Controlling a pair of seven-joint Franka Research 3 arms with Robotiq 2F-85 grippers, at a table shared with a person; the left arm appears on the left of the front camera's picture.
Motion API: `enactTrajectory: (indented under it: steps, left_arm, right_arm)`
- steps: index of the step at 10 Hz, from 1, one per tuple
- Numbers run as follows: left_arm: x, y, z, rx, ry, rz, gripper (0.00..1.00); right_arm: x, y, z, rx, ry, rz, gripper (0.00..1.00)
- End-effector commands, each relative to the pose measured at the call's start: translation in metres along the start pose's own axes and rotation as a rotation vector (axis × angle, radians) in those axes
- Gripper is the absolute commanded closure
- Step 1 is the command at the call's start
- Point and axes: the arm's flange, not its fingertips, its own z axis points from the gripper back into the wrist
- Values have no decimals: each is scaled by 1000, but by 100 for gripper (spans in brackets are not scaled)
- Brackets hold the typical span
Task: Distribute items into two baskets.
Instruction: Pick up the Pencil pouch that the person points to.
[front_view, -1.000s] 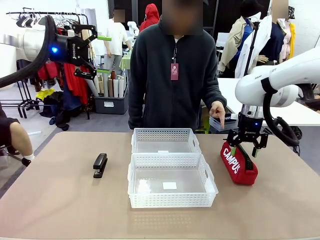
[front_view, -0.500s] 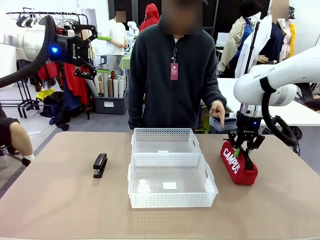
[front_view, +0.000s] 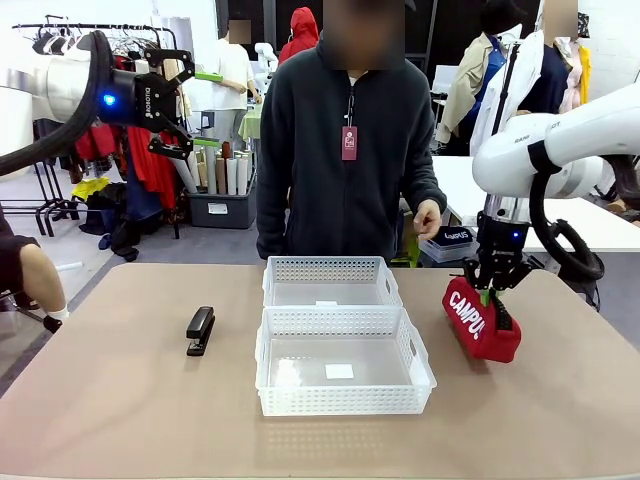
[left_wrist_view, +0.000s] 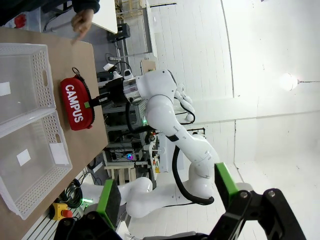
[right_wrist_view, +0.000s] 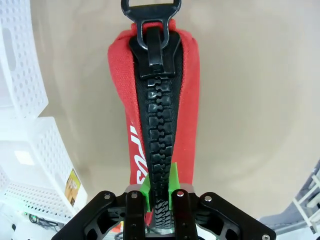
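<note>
The red "CAMPUS" pouch (front_view: 476, 318) hangs tilted just above the table, right of the baskets. My right gripper (front_view: 491, 294) is shut on its black zipper ridge. From the right wrist the pouch (right_wrist_view: 186, 90) runs straight away from the green pads of that gripper (right_wrist_view: 160, 189). The black stapler (front_view: 200, 330) lies left of the baskets. Two white lattice baskets stand mid-table, the near one (front_view: 340, 400) touching the far one (front_view: 328, 268). My left gripper (front_view: 196, 108) is raised high at the left, open and holding nothing. Its wrist view looks sideways across the table, with the pouch (left_wrist_view: 75, 102) beside both baskets (left_wrist_view: 44, 75).
A person in a dark fleece stands at the far edge, with a loosely closed hand (front_view: 427, 217) held above the table's far right. The table (front_view: 120, 420) has bare room in front of the stapler and around the pouch. Clothes racks stand far behind.
My right gripper closed on the pouch's zipper ridge and raised it slightly. The person's pointing hand pulled back and curled. The left arm stayed still.
</note>
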Motion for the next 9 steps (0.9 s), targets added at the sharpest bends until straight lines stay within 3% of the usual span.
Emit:
enactTrajectory:
  steps: [1,5,9]
  left_arm:
    - [-1,-1,1,0,-1,-1,0]
    - [-1,-1,1,0,-1,-1,0]
    - [-1,-1,1,0,-1,-1,0]
  right_arm:
    - [-8,4,24,-55,-3,-22,100]
    - [-54,28,112,-60,-35,-16,100]
    - [-84,53,205,-174,-123,-17,100]
